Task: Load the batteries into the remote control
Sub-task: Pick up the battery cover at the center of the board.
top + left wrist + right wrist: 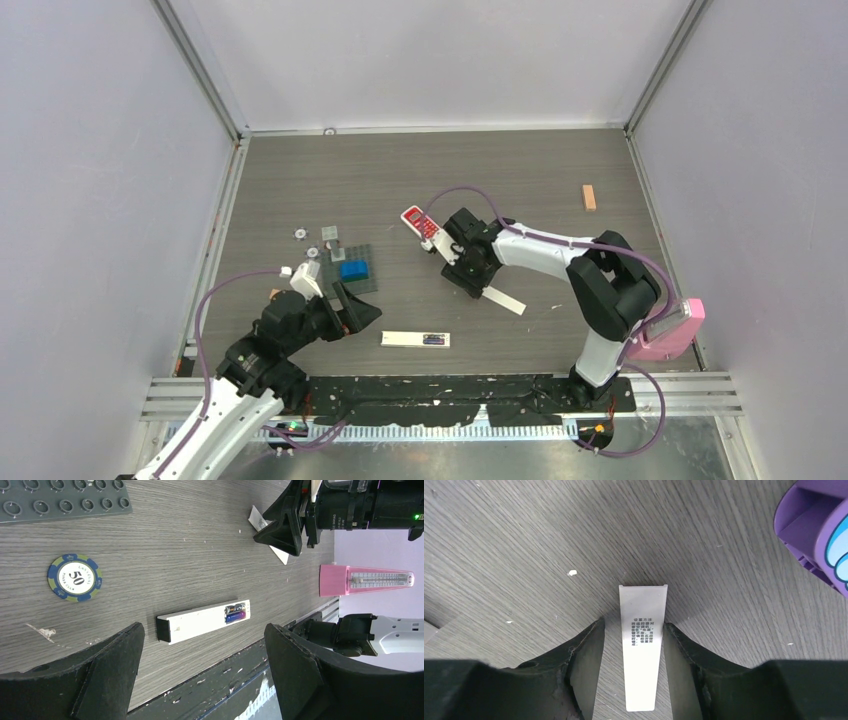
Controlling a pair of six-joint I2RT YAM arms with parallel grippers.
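My right pincer [634, 626] straddles the white battery cover [642, 650], jaws not yet clamped; I'd close squarely on its long edges. Left pincer [204, 630] gapes above the remote control [195, 624], batteries [235, 613] seated inside.

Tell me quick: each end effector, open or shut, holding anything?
Left end effector: open wide, empty.
Right end effector: open, straddling the white printed strip, not yet gripping.

A poker chip [75, 578] bears a large "50" ringed by "LAS VEGAS POKER CLUB". The white strip [644, 655] carries small black Chinese print. Labels on the batteries [236, 613] are too small to read.
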